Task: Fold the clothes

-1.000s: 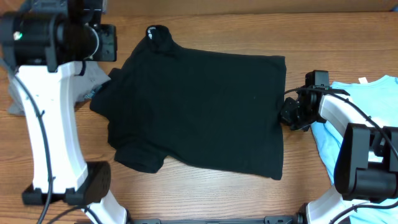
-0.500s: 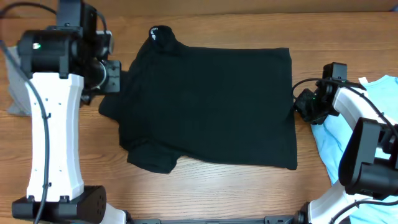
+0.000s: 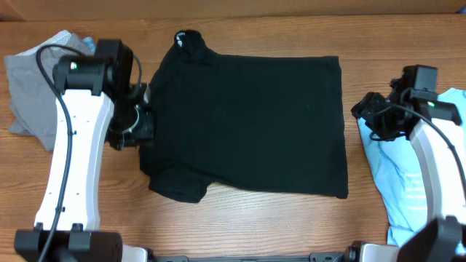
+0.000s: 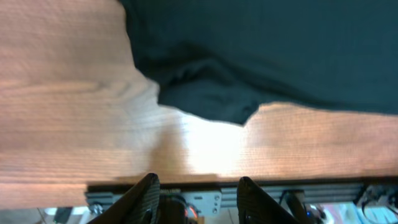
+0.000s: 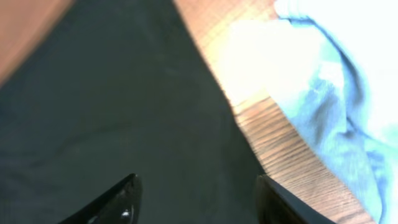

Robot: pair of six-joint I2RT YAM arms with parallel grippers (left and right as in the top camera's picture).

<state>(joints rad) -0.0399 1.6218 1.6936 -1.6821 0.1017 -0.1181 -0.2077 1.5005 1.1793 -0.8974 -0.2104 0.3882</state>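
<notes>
Left gripper (image 3: 137, 129), we see, stands parted and empty at centre left, by the edge of the black T-shirt (image 3: 247, 124) spread flat mid-frame on the table (image 3: 255, 233). Right gripper (image 3: 368, 116) gapes wide, empty, between it and the light-blue tee (image 3: 411, 182). Upper left lies the grey garment (image 3: 33, 87).

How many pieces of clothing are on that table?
4: a black T-shirt spread in the middle, a grey garment far left, a blue one showing from under it, a light-blue tee far right. More may be hidden.
</notes>
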